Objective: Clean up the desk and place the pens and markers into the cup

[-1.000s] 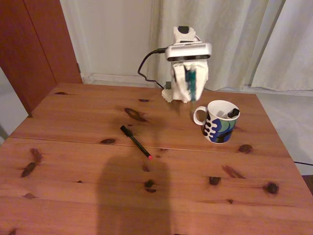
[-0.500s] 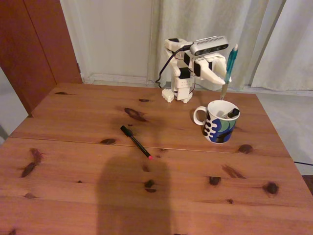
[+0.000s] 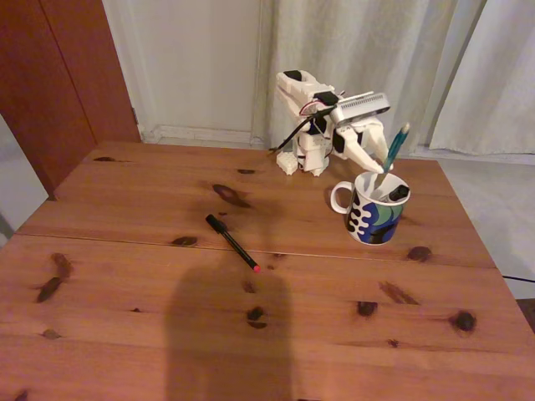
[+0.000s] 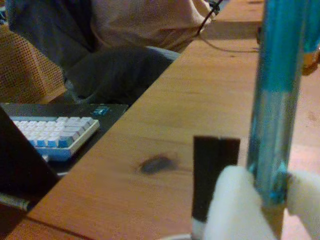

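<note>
Claw [image 3: 378, 167] pinches teal pen [image 3: 394, 149] (tip inside cup [image 3: 378, 213]).

place: home room | cues: curtains [image 3: 393, 58], wooden desk [image 3: 167, 292], keyboard [image 4: 50, 132]

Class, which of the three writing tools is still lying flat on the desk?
The thin black pen with red tip; the other two are at the mug.

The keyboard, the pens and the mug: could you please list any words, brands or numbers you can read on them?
None can be read.
Keyboard: keys too blurred.
Mug: pattern, no lettering visible.
Teal pen in the hand: no print visible.
Black pen on the desk: too small.
</note>
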Controlling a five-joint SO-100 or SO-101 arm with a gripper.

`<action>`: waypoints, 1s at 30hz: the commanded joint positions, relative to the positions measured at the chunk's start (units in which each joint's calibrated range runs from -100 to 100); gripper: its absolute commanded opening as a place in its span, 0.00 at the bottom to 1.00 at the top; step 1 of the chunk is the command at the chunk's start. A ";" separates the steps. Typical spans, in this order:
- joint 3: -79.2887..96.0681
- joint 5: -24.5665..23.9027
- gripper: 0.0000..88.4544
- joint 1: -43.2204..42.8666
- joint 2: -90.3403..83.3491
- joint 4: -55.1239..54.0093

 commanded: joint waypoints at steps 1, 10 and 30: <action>0.37 0.23 0.01 -0.19 -0.66 -1.75; 0.01 0.33 0.20 0.29 -0.58 -1.75; -3.05 1.80 0.20 5.19 3.64 -1.41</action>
